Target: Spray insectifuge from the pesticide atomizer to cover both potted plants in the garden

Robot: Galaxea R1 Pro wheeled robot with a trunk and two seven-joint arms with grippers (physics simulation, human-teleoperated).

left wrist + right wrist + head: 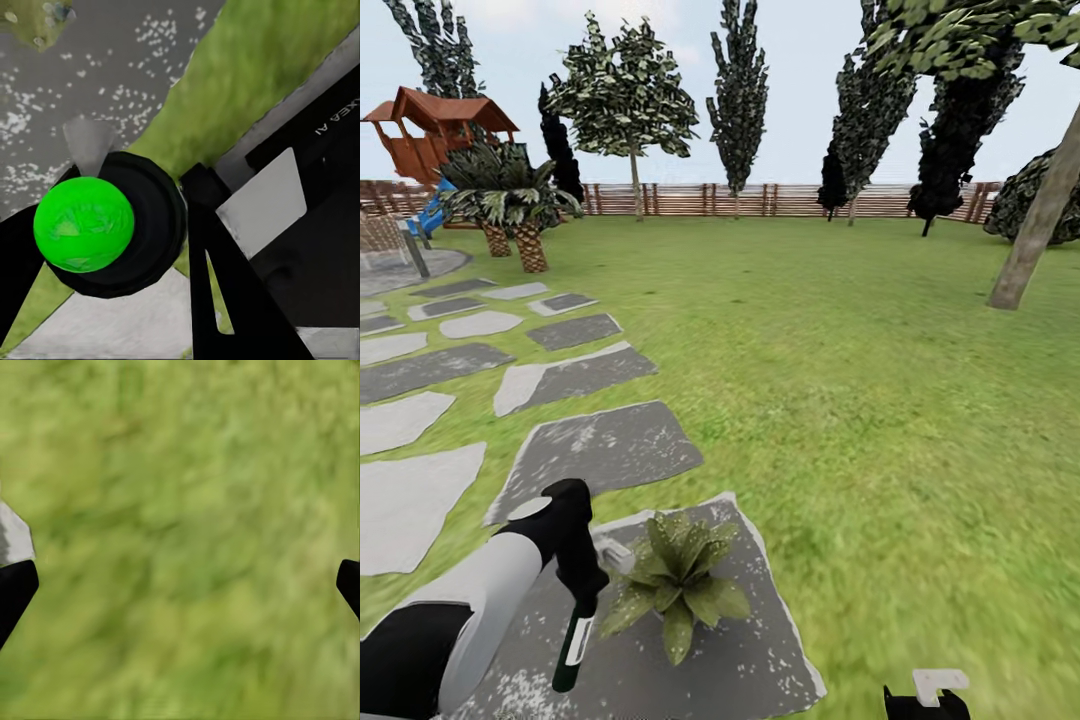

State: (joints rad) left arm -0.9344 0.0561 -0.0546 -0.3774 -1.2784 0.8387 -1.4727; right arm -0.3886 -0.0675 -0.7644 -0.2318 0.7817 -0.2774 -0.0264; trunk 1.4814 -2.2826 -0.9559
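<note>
My left pincer is clamped on the pesticide atomizer beside a potted plant; right pincer apart; next I spray.

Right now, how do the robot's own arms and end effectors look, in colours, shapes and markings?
The left arm has a pale grey rounded shell with black joint sections. The left end effector has black wedge-shaped fingers, a pale grey plate and white lettering. The right end effector shows black fingertips and a pale grey patch.

Potted plant on stone slab
</note>
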